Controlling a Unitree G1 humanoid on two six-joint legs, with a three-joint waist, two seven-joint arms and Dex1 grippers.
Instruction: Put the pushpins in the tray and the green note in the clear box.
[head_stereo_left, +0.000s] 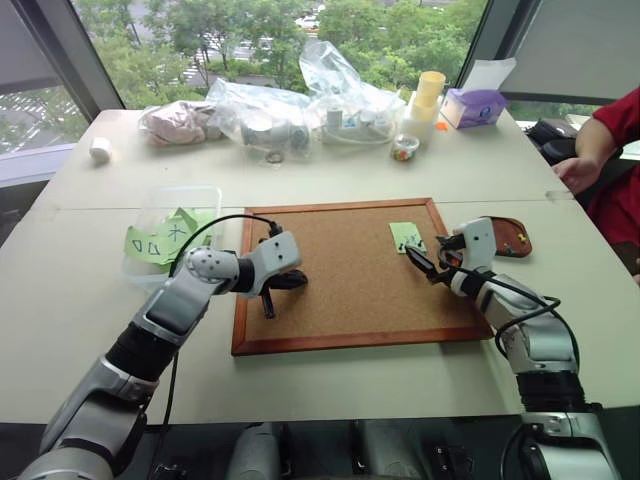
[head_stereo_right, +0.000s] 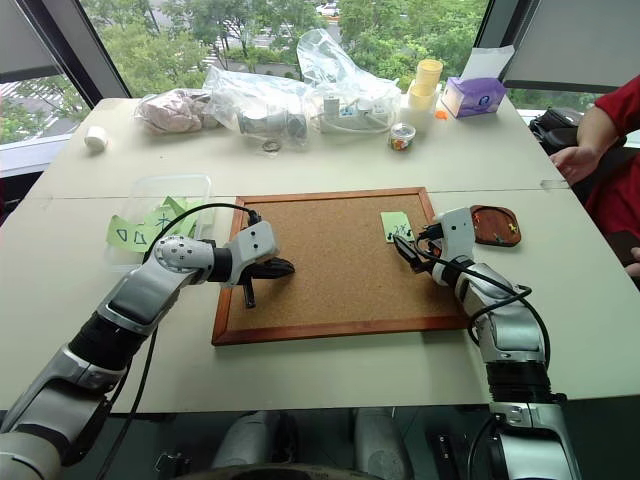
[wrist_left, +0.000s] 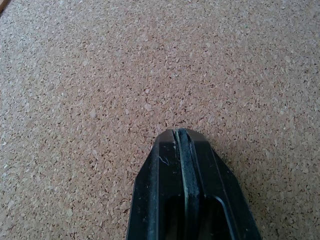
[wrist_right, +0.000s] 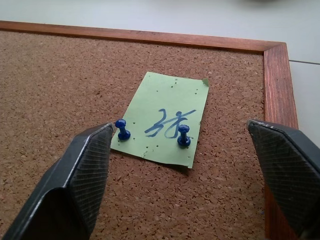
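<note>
Still pinned, green note (wrist_right: 165, 122) between wide-apart right jaws; left jaws closed on nothing; tray (head_stereo_right: 497, 226) contents unclear.

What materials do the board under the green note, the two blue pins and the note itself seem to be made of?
Board: cork, matte speckled granules, in a reddish wood-look frame. Pushpins: probably plastic, glossy blue heads. Green note: thin matte paper, with small pin holes and one corner bent.
</note>
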